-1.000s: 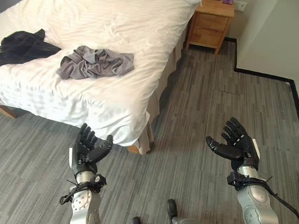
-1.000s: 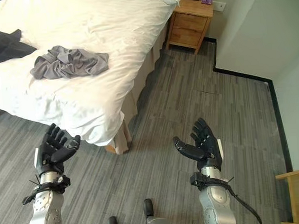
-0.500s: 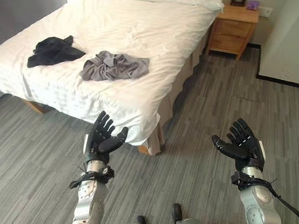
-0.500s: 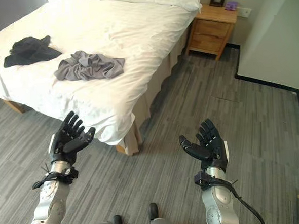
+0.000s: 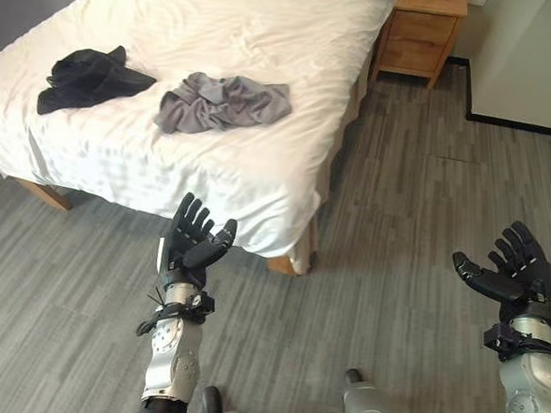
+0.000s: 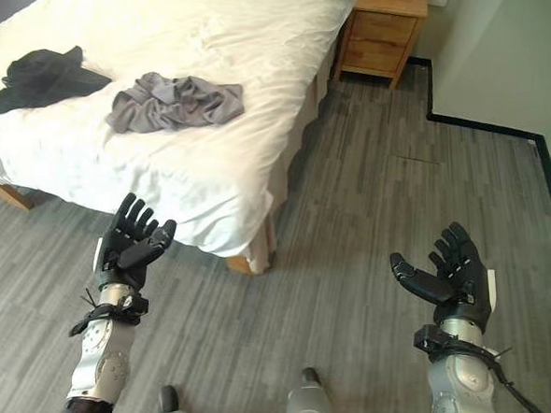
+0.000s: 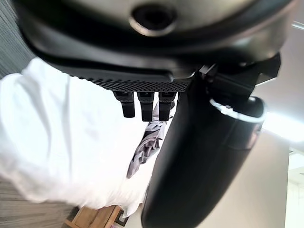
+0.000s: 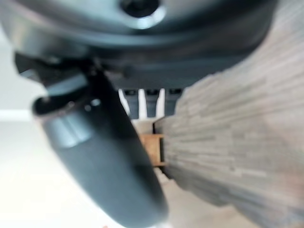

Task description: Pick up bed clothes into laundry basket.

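A: Where are the clothes?

B: A crumpled grey garment (image 5: 222, 102) lies on the white bed (image 5: 247, 40), near its foot edge. A black garment (image 5: 90, 77) lies just beside it, further toward the robot's left, the two apart.

A: And the hands?

B: The left hand (image 5: 192, 244) is raised palm inward in front of the bed's near corner, fingers spread and straight, holding nothing. The right hand (image 6: 448, 275) hangs over the grey plank floor (image 5: 397, 208), well apart from the bed, fingers straight too and empty.

A: Anything else?

B: A wooden nightstand (image 5: 421, 31) stands beside the bed's far end, against the wall.
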`<state>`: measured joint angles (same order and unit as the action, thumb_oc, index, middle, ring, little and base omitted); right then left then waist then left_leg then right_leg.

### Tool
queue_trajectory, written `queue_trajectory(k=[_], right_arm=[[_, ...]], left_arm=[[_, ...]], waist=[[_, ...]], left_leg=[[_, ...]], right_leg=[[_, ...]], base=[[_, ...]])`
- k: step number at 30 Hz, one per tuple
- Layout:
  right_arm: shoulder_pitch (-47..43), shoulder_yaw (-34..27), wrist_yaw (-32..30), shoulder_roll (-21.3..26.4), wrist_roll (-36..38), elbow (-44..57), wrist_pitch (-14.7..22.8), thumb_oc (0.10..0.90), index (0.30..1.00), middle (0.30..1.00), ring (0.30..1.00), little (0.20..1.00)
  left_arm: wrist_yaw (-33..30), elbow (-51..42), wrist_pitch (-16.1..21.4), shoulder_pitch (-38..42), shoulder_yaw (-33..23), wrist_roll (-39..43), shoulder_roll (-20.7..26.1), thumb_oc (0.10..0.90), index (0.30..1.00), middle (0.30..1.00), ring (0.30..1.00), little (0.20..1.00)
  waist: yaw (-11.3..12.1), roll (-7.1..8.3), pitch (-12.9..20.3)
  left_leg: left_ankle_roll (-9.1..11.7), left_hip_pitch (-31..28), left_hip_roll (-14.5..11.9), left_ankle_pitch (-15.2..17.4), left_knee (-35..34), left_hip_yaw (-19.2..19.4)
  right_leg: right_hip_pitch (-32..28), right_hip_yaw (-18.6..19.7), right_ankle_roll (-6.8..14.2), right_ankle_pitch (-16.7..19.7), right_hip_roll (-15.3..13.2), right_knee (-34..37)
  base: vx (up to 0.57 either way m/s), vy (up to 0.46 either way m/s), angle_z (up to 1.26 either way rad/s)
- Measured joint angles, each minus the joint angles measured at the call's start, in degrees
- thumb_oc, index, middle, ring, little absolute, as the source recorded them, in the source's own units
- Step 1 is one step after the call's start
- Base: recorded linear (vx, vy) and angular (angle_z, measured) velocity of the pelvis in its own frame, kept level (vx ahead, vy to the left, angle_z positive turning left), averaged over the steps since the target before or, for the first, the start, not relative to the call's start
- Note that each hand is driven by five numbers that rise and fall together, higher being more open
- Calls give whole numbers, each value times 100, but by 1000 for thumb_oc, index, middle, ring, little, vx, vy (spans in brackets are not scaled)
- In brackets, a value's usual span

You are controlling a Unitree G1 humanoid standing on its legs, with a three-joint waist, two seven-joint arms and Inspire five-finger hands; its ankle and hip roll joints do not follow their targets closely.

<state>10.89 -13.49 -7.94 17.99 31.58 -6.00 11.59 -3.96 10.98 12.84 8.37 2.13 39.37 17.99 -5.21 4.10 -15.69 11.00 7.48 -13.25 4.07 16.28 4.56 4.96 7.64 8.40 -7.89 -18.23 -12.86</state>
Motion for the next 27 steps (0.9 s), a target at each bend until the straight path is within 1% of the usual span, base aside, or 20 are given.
queue_trajectory(k=[1, 2, 3, 4, 5, 6, 8, 9, 11, 12, 13, 14, 15, 18, 21, 22, 23, 24, 26, 27], right_arm=[[130, 30, 73, -87, -32, 58, -11, 800, 900, 900, 900, 900], [272, 65, 89, -320, -87, -4, -38, 800, 900, 900, 900, 900], [296, 22, 122, -398, -96, 34, -39, 800, 900, 900, 900, 900], [375, -171, 132, -734, -89, 116, 6, 800, 900, 900, 900, 900], [497, -326, 52, -809, -52, 67, 55, 800, 900, 900, 900, 900], [373, -290, -20, -758, 172, -78, 42, 800, 900, 900, 900, 900], [286, -197, 26, -749, 338, -81, 46, 800, 900, 900, 900, 900], [368, -3, 50, -741, 340, -74, -30, 800, 900, 900, 900, 900], [403, 127, 147, -742, 326, -34, -77, 800, 900, 900, 900, 900], [439, 133, 147, -713, 325, 17, -74, 800, 900, 900, 900, 900], [370, 234, 157, -614, 310, 54, -84, 800, 900, 900, 900, 900], [182, 247, 287, -589, 241, 122, -59, 800, 900, 900, 900, 900], [252, 213, 274, -584, 237, 175, -58, 800, 900, 900, 900, 900], [339, -23, 258, -450, 219, 189, -24, 800, 900, 900, 900, 900], [298, -108, 250, -373, 217, 195, -13, 800, 900, 900, 900, 900], [182, -108, 240, -313, 176, 101, -9, 800, 900, 900, 900, 900], [109, -109, 242, -278, 114, -46, -5, 800, 900, 900, 900, 900], [132, -88, 246, -249, 96, -132, -15, 800, 900, 900, 900, 900], [-164, 52, 238, -232, 127, -470, -9, 800, 900, 900, 900, 900], [-163, 49, 239, -208, 139, -479, -9, 800, 900, 900, 900, 900]], left_arm=[[-30, 9, -12, 76, 6, 4, 180, 800, 900, 900, 900, 900], [-39, -37, 47, 21, -121, 5, 538, 800, 900, 900, 900, 900], [-59, 51, 101, 37, -145, 4, 694, 800, 900, 900, 900, 900], [-29, 247, 84, 57, -235, -59, 792, 800, 900, 900, 900, 900], [-110, 209, 130, -39, -273, -128, 685, 800, 900, 900, 900, 900], [-138, 163, 227, -169, -284, -216, 772, 800, 900, 900, 900, 900], [-146, 167, 185, -326, -298, -359, 855, 800, 900, 900, 900, 900], [-126, 167, 170, -446, -294, -368, 863, 800, 900, 900, 900, 900], [-114, 173, 119, -728, -354, -383, 863, 800, 900, 900, 900, 900], [-106, 182, 53, -808, -314, -392, 745, 800, 900, 900, 900, 900], [-49, 199, 170, -909, -442, -403, 605, 800, 900, 900, 900, 900], [-103, 215, 83, -1005, -700, -367, 304, 800, 900, 900, 900, 900], [-99, 204, 9, -1006, -613, -365, 241, 800, 900, 900, 900, 900], [75, 131, -57, -989, -260, -397, 50, 800, 900, 900, 900, 900], [82, -17, -72, -932, -191, -399, -45, 800, 900, 900, 900, 900], [60, -42, -60, -877, -187, -402, -76, 800, 900, 900, 900, 900], [54, -41, -61, -816, -177, -399, -140, 800, 900, 900, 900, 900], [59, -38, -49, -808, -185, -397, -236, 800, 900, 900, 900, 900], [76, -6, -35, -768, -345, -343, -422, 800, 900, 900, 900, 900], [84, -34, -11, -768, -343, -342, -423, 800, 900, 900, 900, 900]], waist=[[-3, -13, 2], [176, 208, 134], [264, 130, 69], [195, 119, 80], [148, 38, 250], [139, -37, 305], [-91, -325, 208], [-143, -417, 155], [-76, -406, 128], [-135, -428, 133], [6, -448, 81], [-19, -569, -173], [-156, -537, -169], [-479, -208, -48], [-649, -279, 127], [-585, -431, 201], [-507, -444, 209], [-415, -538, 224], [-326, -592, 227], [-308, -625, 240]], left_leg=[[-230, 307, 20, 245, 625, -9], [-342, 271, 276, 640, 1035, 255], [-429, 255, 275, 707, 1254, 304], [-405, 580, 382, 775, 1803, 241], [-558, 596, 555, 853, 1511, 354], [-1087, 647, 838, 1073, 1482, 454], [-1347, 685, 998, 1103, 1351, 265], [-1539, 512, 1046, 945, 1094, 315], [-1480, 130, 1197, 806, 756, 382], [-1709, -10, 1316, 902, 639, 369], [-2113, -146, 1396, 1040, 524, 308], [-1967, -530, 1359, 979, 263, 184], [-1878, -702, 1470, 872, -19, 44], [-1655, -1449, 2046, 753, -901, -206], [-1690, -1970, 2259, 710, -1411, -310], [-1633, -2271, 2278, 740, -1603, -142], [-1560, -2436, 2353, 782, -1436, -48], [-1455, -2424, 2387, 840, -1042, -24], [-273, -1265, 2158, 315, 2137, 256], [-234, -886, 1896, 298, 3009, 381]], right_leg=[[-262, -80, -83, 238, -1, -1], [-429, -318, -106, 639, -212, 28], [-398, -333, 60, 875, -254, -93], [-274, -233, -138, 1135, -490, -657], [-51, 40, 72, 1475, -576, -891], [319, 389, -79, 2026, -669, -1368], [808, 1111, -45, 2976, -218, -2029], [1141, 1169, 156, 2535, 213, -2906], [1395, 698, 17, 1967, 515, -3669], [1512, 408, -127, 1616, 777, -3915], [1771, 531, 62, 1273, 1220, -4211], [1990, 310, -88, 645, 2113, -4444], [2091, 47, -244, 448, 2327, -4157], [2484, -445, -348, 400, 2430, -2852], [2055, -677, -778, 605, 2407, -662], [1740, -1935, -1229, 645, 2185, -216], [1517, -2285, -1771, 995, 2075, -138], [1322, -2222, -1955, 1301, 2097, -63], [643, -1575, -1906, 998, 2178, 167], [421, -1453, -1800, 920, 2213, 198]], base=[[406, 559, -29], [389, 635, -26], [471, 776, -5], [239, 568, 38], [353, 745, 46], [258, 597, 22], [258, 502, 41], [218, 397, 35], [379, 468, 14], [500, 519, -8], [385, 255, -33], [264, 147, -18], [321, 132, 62], [521, 66, 84], [292, -3, 27], [346, -56, -23], [322, -109, -39], [334, -146, -63], [309, -151, -50], [201, -64, -26]])
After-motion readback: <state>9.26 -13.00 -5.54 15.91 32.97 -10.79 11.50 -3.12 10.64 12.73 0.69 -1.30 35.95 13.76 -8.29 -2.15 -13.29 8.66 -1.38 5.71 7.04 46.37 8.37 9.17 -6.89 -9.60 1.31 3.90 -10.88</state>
